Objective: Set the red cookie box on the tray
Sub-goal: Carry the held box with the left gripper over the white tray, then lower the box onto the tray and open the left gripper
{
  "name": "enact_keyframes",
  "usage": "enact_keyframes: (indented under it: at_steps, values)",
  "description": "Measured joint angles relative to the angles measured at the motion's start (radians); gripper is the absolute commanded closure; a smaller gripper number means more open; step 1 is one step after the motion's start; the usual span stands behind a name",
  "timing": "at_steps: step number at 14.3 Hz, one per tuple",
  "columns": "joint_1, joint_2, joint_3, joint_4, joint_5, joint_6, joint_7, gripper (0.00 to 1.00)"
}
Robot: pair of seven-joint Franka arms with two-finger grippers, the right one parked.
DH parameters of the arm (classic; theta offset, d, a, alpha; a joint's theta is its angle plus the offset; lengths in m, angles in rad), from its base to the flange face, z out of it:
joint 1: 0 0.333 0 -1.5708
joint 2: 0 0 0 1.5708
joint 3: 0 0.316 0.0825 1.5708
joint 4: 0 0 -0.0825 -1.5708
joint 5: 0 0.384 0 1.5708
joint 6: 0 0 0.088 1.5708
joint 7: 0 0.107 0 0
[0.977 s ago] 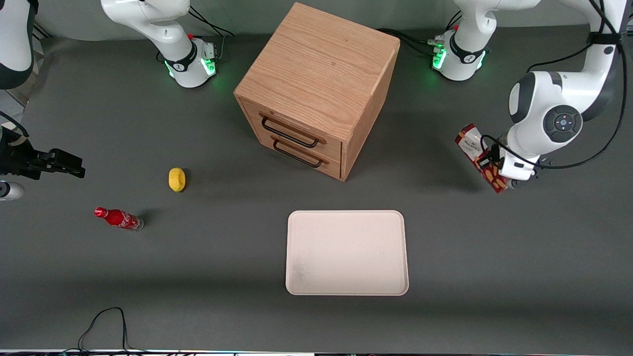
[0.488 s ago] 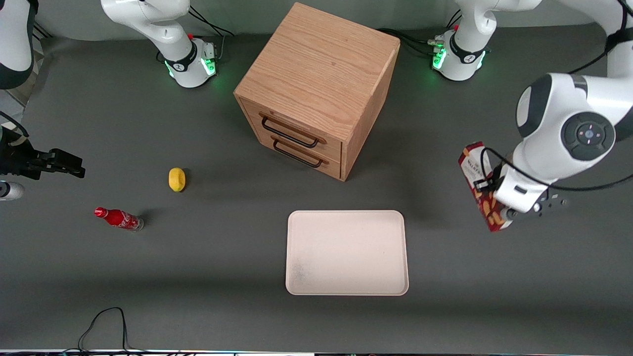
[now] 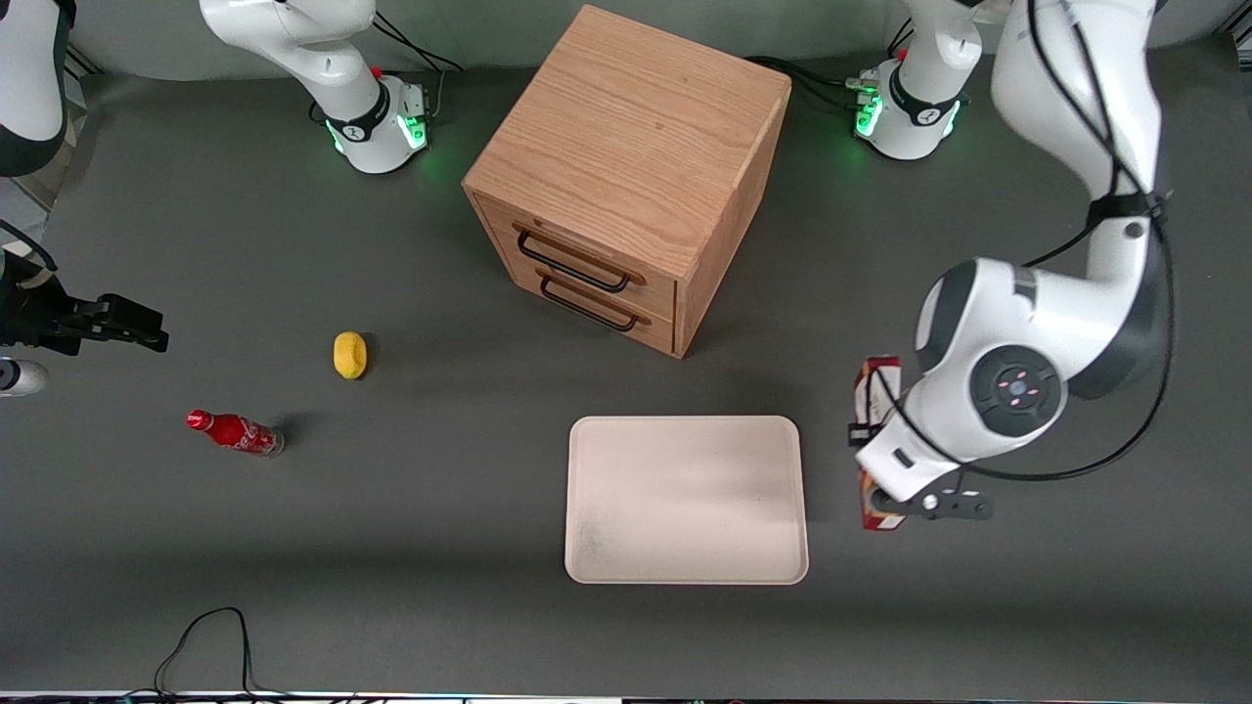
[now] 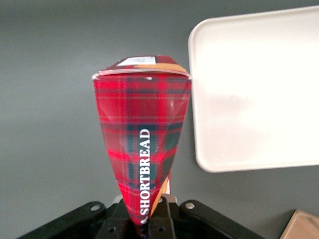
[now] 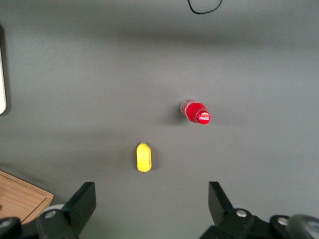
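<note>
Red box in the air, right beside the tray!

Taking the flat cream-white rectangular tray [image 3: 687,500] with its low rim and rounded corners as our landmark: it lies on the dark grey surface [image 3: 391,548], nearest the front camera. Just beside it, toward the working arm's end, the hand [image 3: 880,479] is clamped on the slim red tartan cookie box [image 3: 877,386], carried clear of the surface and not over the tray. From the wrist, the box [image 4: 142,129] reads SHORTBREAD, its end pinched between the fingers [image 4: 162,219], tray edge [image 4: 199,99] alongside. Farther from the camera than the tray stands the light oak two-drawer cabinet [image 3: 631,147]. Well off toward the parked arm's end lie a small red soda bottle [image 3: 235,432] and a yellow oval lump [image 3: 349,354].
</note>
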Motion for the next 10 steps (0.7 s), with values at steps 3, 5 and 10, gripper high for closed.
enact_keyframes:
  at_steps: [3,5,10]
  values:
    - [-0.029,0.074,-0.005,0.038,-0.025,0.091,0.002,1.00]
    - [-0.045,0.115,-0.007,0.040,-0.047,0.136,0.000,1.00]
    - [-0.049,0.186,-0.007,0.048,-0.116,0.186,-0.028,1.00]
